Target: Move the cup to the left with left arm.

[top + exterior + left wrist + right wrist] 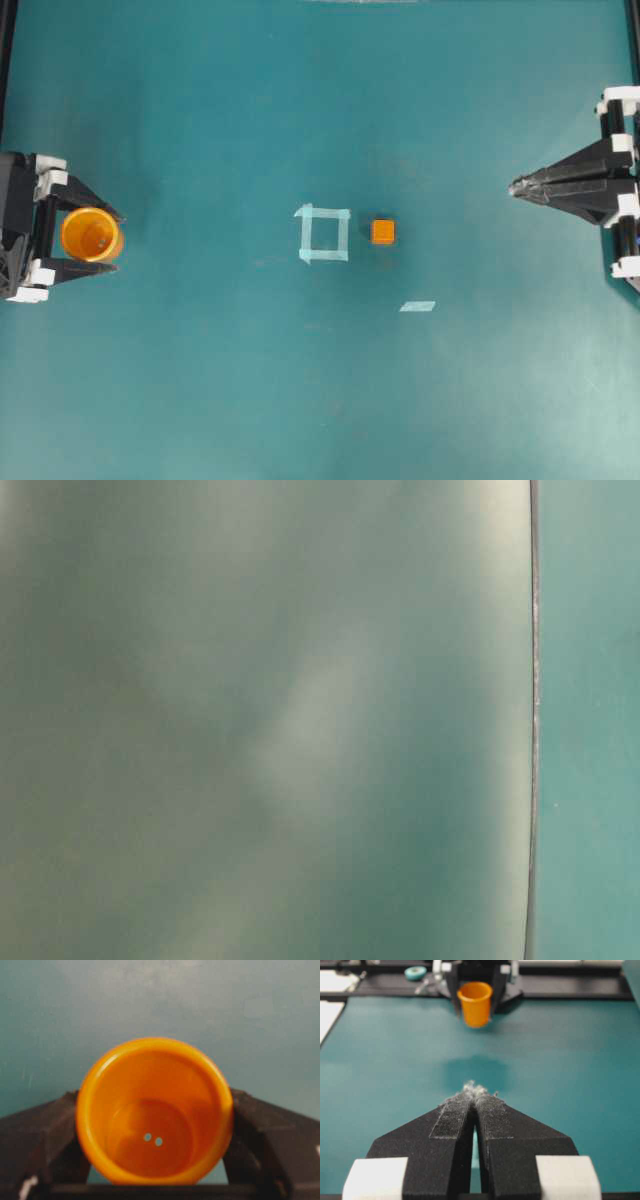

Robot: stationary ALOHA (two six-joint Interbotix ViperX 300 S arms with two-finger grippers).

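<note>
the cup (91, 234) sits at the far left edge of the tabletop (300, 400), between the 2 fingers of the left gripper (100, 238). it is well apart from the tape square (323, 233) in the middle and from the small cube (382, 231) just beside that square. judging by this, the move to the left looks done or nearly so; what seems left is to set the cup down, if it is not down already, and let go. whether its base touches the tabletop i cannot tell, though in the right wrist view the cup (475, 1002) seems to hang a little above the surface.

the left jaws pinch the cup: in the left wrist view both fingers (42, 1135) press against its sides. the right gripper (520, 187) rests at the far right, its jaws pressed together with nothing between them.

the cup (154, 1110) is round, orange plastic, with a lighter rolled rim, upright and open upward. it is empty, and 2 small holes show in its floor. no dents or cracks are visible.
</note>
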